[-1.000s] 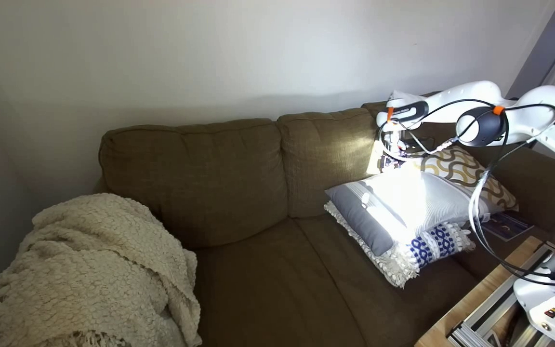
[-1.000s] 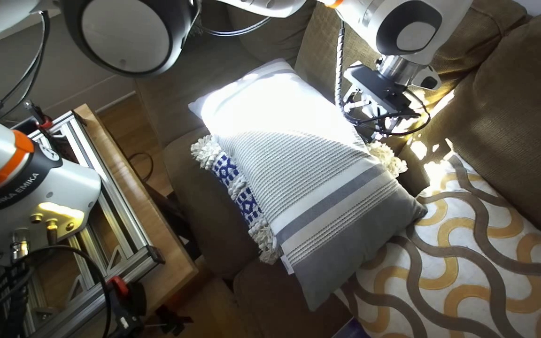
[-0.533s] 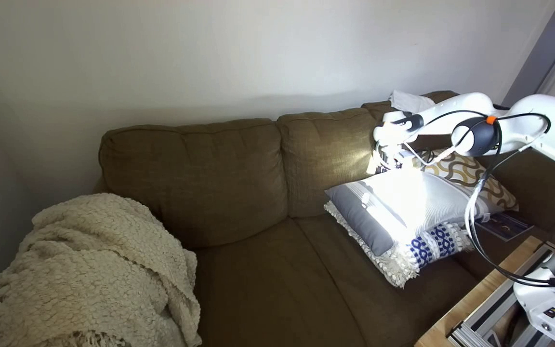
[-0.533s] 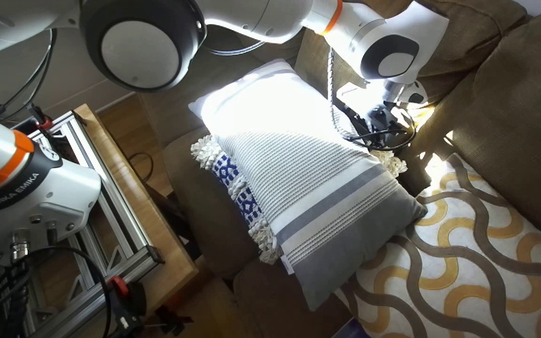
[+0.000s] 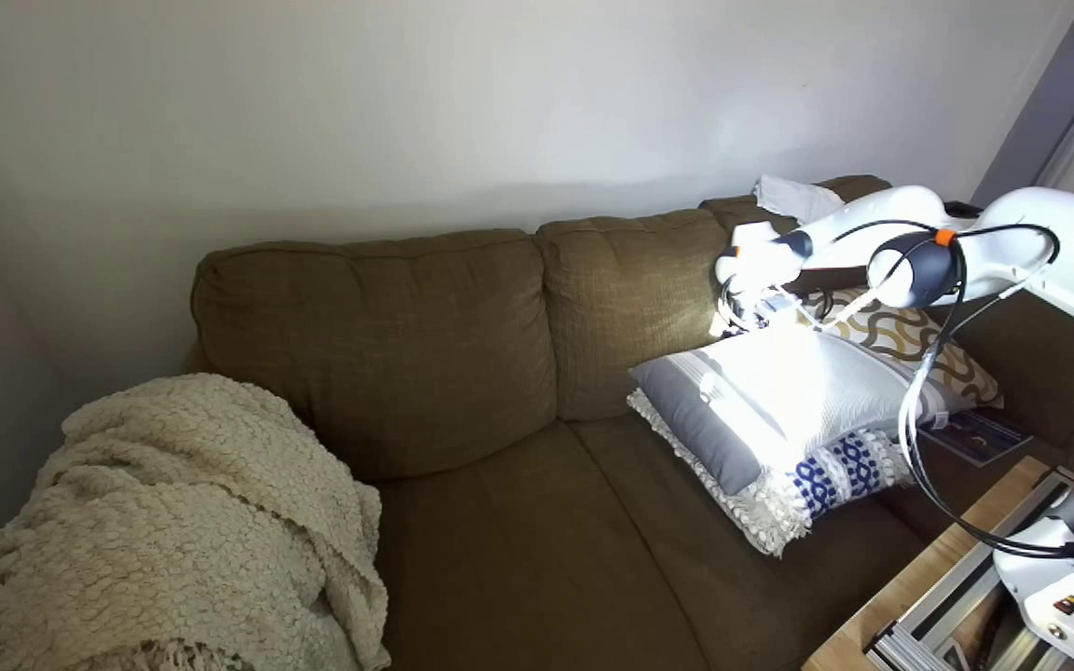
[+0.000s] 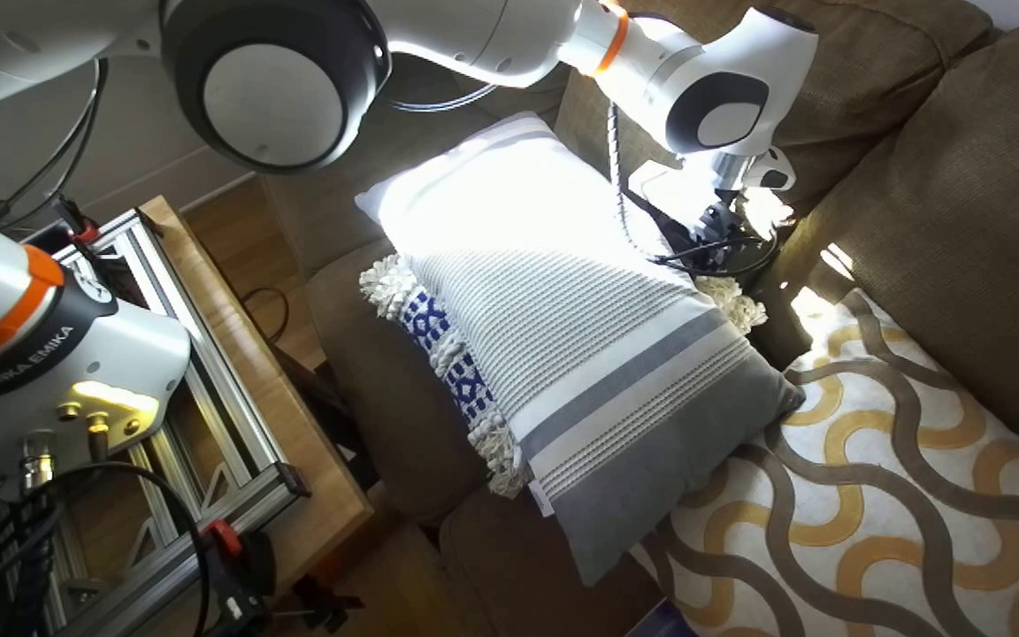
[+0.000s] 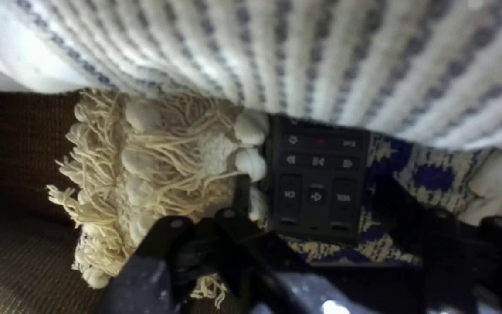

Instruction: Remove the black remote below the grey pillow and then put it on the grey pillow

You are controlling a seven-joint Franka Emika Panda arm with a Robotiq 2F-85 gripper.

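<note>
The reach was judged done; removal and placement were both outstanding; the black remote (image 7: 316,187) lay on the blue-and-white fringed pillow (image 6: 467,380), one end covered by the edge of the grey pillow (image 6: 576,341); the gripper (image 7: 314,192) stood spread, a finger to either side of the black remote, nothing grasped; finger contact could not be made out in the dim wrist view; gripping, drawing clear and laying on top were left to do.
</note>
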